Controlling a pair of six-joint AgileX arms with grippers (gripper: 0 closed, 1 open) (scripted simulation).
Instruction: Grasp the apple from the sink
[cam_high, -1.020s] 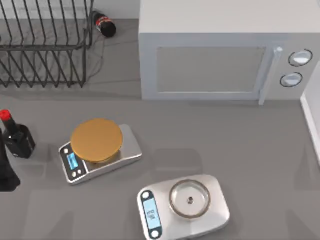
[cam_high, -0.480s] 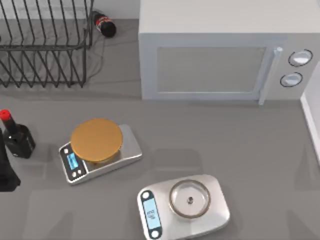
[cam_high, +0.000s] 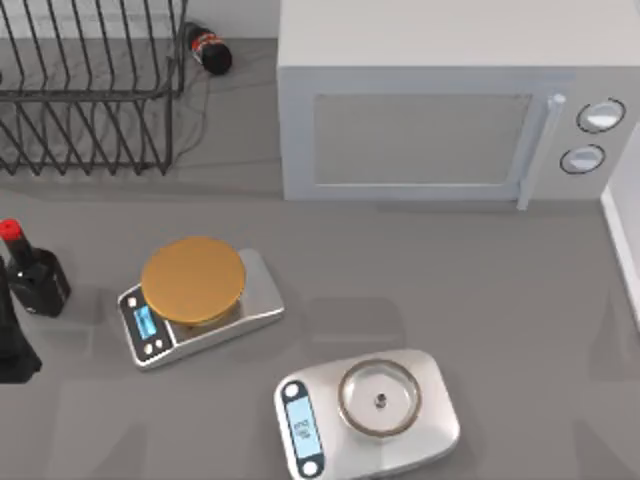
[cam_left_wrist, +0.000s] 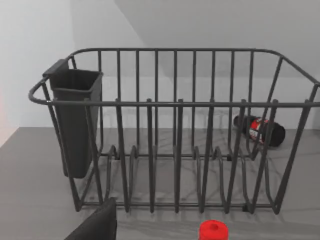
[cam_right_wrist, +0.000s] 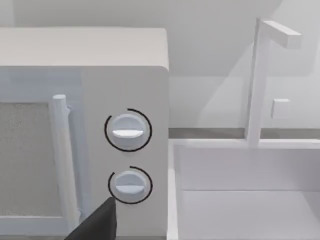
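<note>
The apple is out of view. The white sink (cam_right_wrist: 240, 200) lies beside the microwave in the right wrist view, its basin floor partly in view and empty there; its rim (cam_high: 625, 235) shows at the top view's right edge. A white faucet (cam_right_wrist: 260, 75) rises behind the basin. A dark part of my right gripper (cam_right_wrist: 97, 222) points toward the microwave's knobs, left of the sink. My left arm (cam_high: 12, 345) sits at the table's left edge, and a dark part of my left gripper (cam_left_wrist: 97, 225) faces the dish rack.
A white microwave (cam_high: 440, 100) stands at the back. The wire dish rack (cam_high: 90, 100) fills the back left, a cola bottle (cam_high: 208, 50) lying behind it. A dark red-capped bottle (cam_high: 30, 270) stands by my left arm. A gold-disc scale (cam_high: 195, 290) and a silver scale (cam_high: 365, 410) sit in front.
</note>
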